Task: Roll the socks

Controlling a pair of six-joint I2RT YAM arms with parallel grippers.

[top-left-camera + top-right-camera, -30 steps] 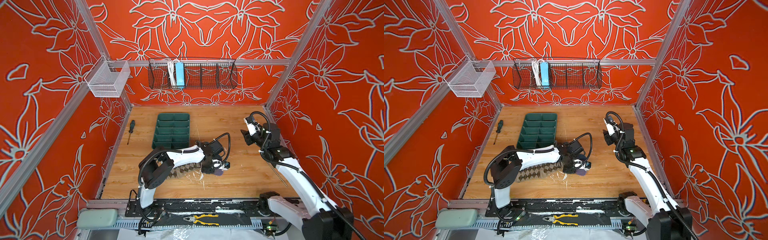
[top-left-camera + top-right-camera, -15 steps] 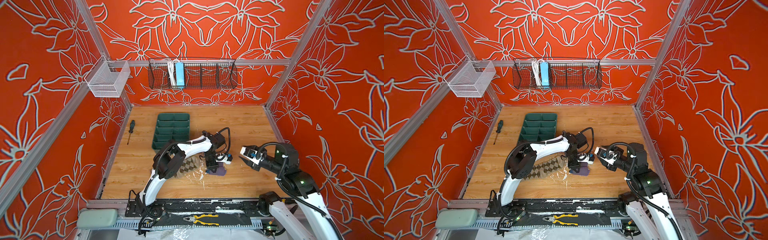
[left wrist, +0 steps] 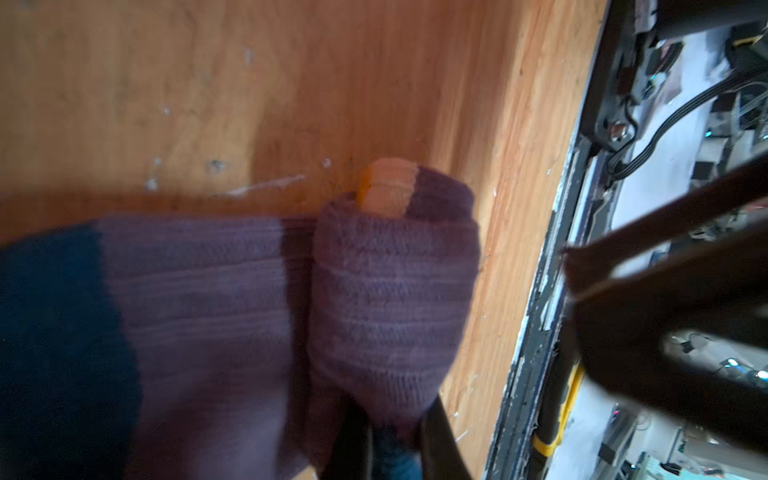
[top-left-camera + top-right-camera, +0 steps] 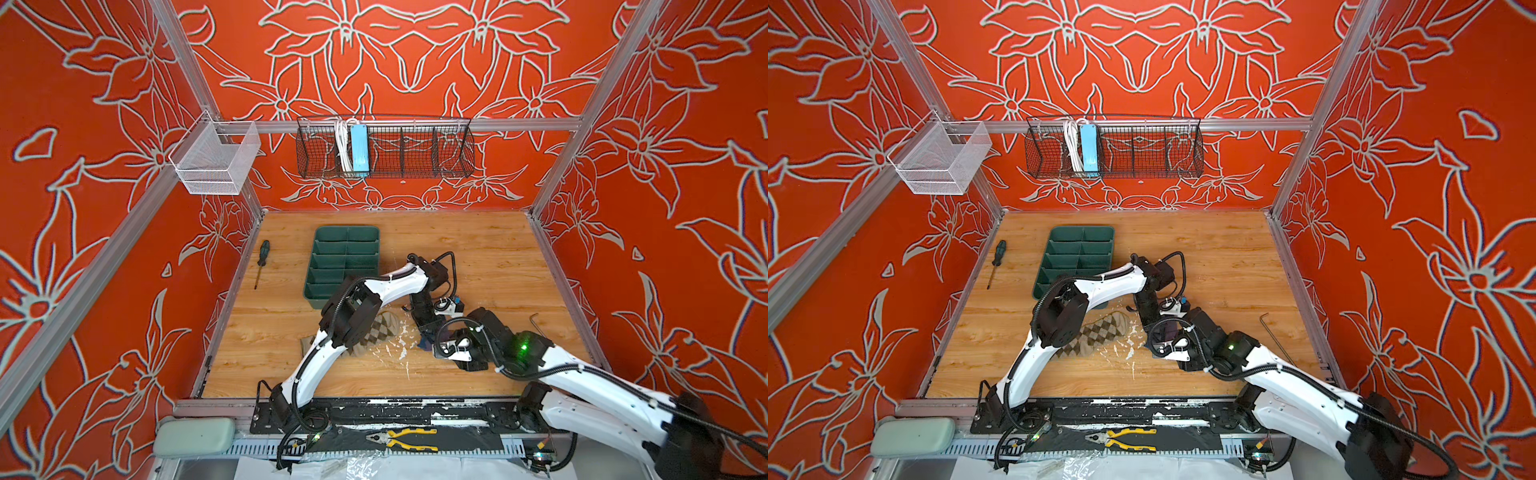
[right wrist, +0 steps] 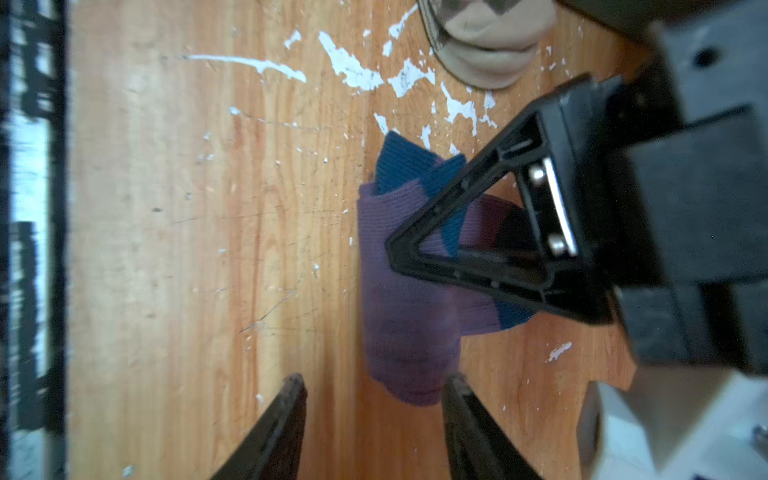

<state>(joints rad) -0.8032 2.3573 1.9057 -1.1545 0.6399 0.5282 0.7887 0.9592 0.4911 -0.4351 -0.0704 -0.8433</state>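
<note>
One hand (image 3: pixel 390 436) tight on purple sock (image 3: pixel 390 299)

No text, label, brand or number is being displayed legibly in any view; the blue strip (image 4: pixel 359 148) in the wire basket (image 4: pixel 453 149) is being shown too small for lettering to be read

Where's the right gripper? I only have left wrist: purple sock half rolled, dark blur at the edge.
Observer: The right gripper is open, with one end of the purple sock just between its tips.
Operator: Other sock?
Observer: The argyle sock lies flat and unrolled, partly under the left arm.
Operator: Anything else close?
Observer: A green divided tray sits farther back, behind the left arm.
</note>
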